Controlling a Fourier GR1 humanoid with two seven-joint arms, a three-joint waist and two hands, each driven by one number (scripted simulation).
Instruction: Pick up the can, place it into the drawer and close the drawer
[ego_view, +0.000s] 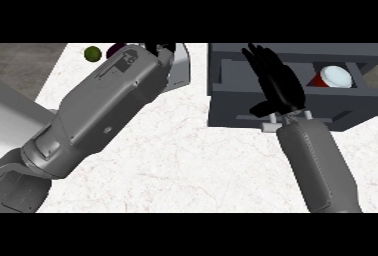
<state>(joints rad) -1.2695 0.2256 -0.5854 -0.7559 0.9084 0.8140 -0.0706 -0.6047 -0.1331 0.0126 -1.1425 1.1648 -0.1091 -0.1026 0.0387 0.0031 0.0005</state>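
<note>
From the head view, the red can with its pale top sits inside the dark grey drawer, towards its right side. The right robot hand lies over the drawer with fingers straight, holding nothing. The left robot hand is mostly hidden behind its forearm at the white surface's far edge, so I cannot tell its state. A small green ball lies nearby.
</note>
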